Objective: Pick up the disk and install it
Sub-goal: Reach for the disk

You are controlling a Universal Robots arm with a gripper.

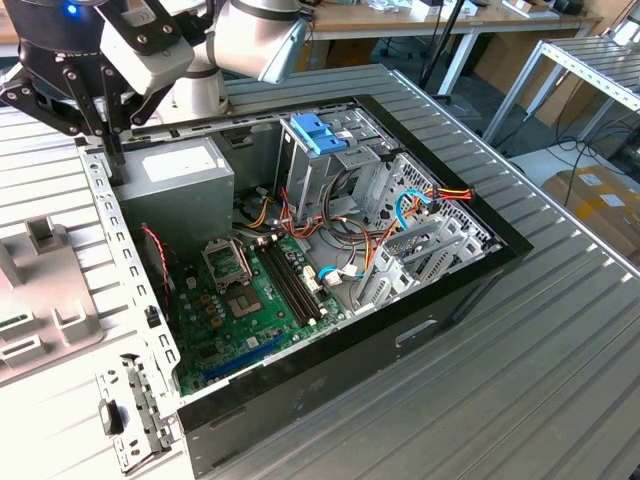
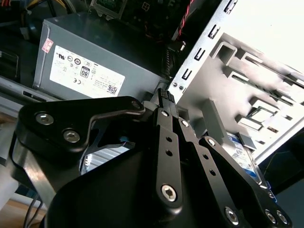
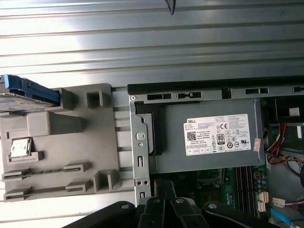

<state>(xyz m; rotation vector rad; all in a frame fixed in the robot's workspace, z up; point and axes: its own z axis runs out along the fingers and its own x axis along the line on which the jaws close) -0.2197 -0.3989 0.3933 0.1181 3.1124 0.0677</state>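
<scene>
The disk (image 3: 19,100), a silver drive with a blue side bracket (image 3: 31,90), lies at one end of a grey moulded holder (image 3: 61,142) on the ribbed table, outside the computer case. A corner of the disk's white-and-blue label (image 2: 242,154) peeks out behind the gripper links. My gripper (image 1: 115,165) hangs over the rear wall of the open case, beside the power-supply box (image 1: 180,175). Its black fingers (image 2: 164,97) are pressed together with nothing between them. The gripper (image 3: 164,190) is well away from the disk, with the holder lying between them.
The open computer case (image 1: 460,290) shows a green motherboard (image 1: 240,300), bundled cables and a grey drive cage with light-blue latch tabs (image 1: 318,135). The perforated rear panel (image 1: 110,230) stands by the gripper. Ribbed metal table (image 1: 560,380) extends to the exterior view's right.
</scene>
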